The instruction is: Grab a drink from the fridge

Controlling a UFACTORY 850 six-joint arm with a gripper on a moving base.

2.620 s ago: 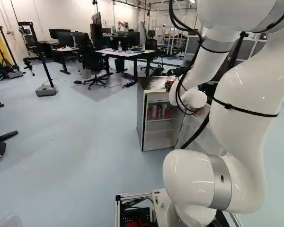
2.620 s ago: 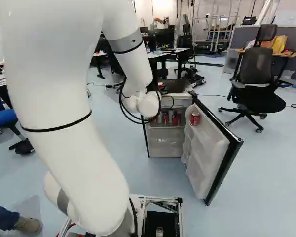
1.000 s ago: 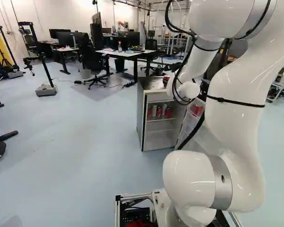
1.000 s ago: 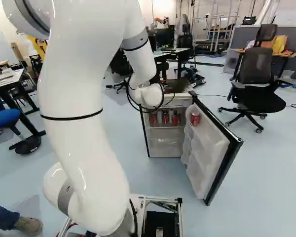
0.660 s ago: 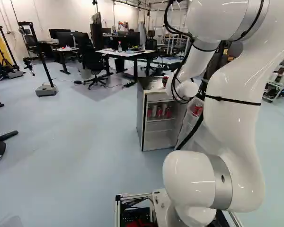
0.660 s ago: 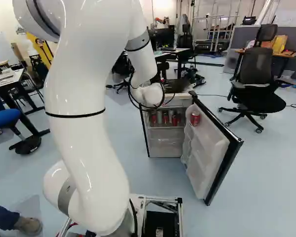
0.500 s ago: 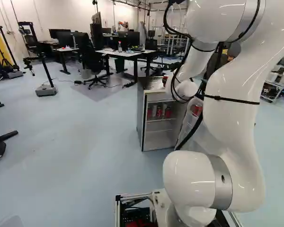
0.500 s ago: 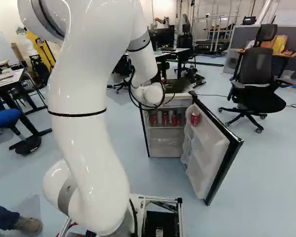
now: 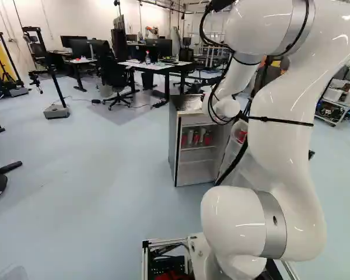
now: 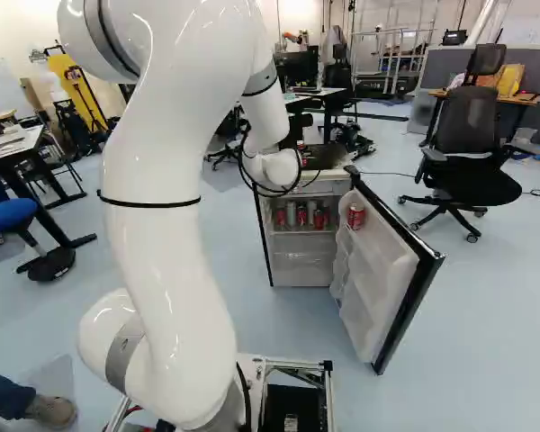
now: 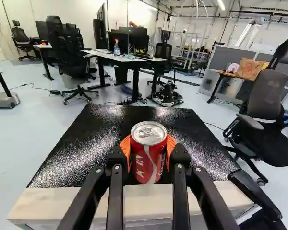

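a lab with desks (image 9: 154, 66) and another robot (image 9: 151, 30)

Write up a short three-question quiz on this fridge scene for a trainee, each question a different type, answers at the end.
1. True or false: the fridge is closed.

2. Multiple choice: what is between the orange pads of the gripper?
A) a clear bottle
B) a red can
C) a paper cup

3. Fill in the blank: besides the cans on the shelf inside, another red can stands in a rack on the inner side of the fridge's ____.

Key: 1 false; 2 B; 3 door.
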